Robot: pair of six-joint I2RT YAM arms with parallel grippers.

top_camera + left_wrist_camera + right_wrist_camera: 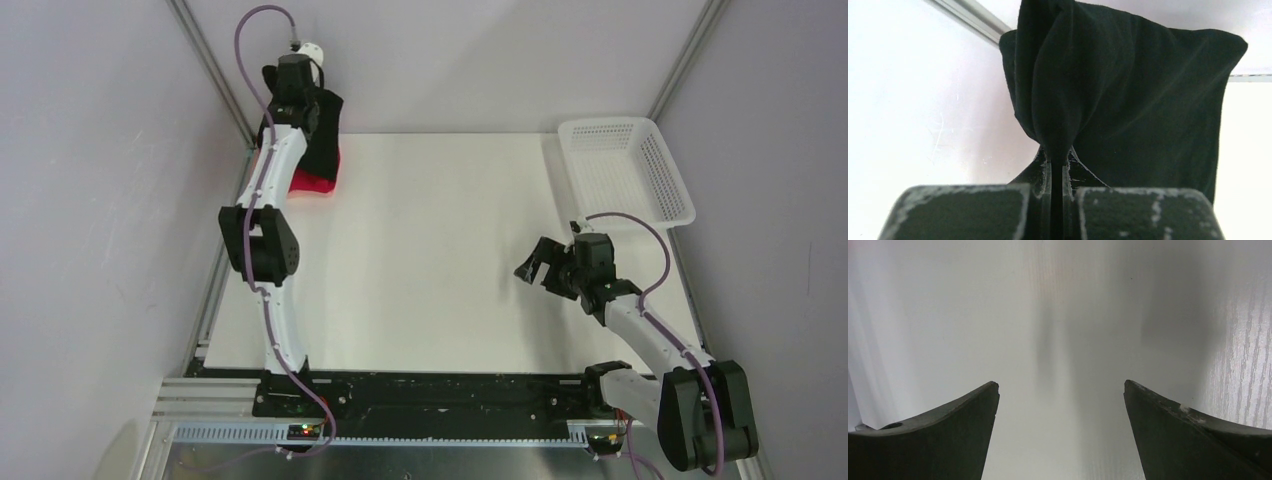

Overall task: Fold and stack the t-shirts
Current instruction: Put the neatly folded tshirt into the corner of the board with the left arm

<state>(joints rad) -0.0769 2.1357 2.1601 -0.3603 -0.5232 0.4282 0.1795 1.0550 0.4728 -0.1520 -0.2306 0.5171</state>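
Where the white table (430, 300) reaches its far left corner, the left gripper (1057, 162) is clamped on a bunched fold of the large plain black cloth t-shirt (1128, 90), which hangs over the bright crimson-red t-shirt (316, 183) lying there, partly hidden by the left arm (275, 165). Far right: one white plastic mesh basket (625, 165), well apart. Near right: the right gripper (1060, 385), jaws wide, holding nothing.

Black t-shirt (1128, 100) is plain, red t-shirt (315, 182) crimson — basket (668, 170) and table (430, 260) white.
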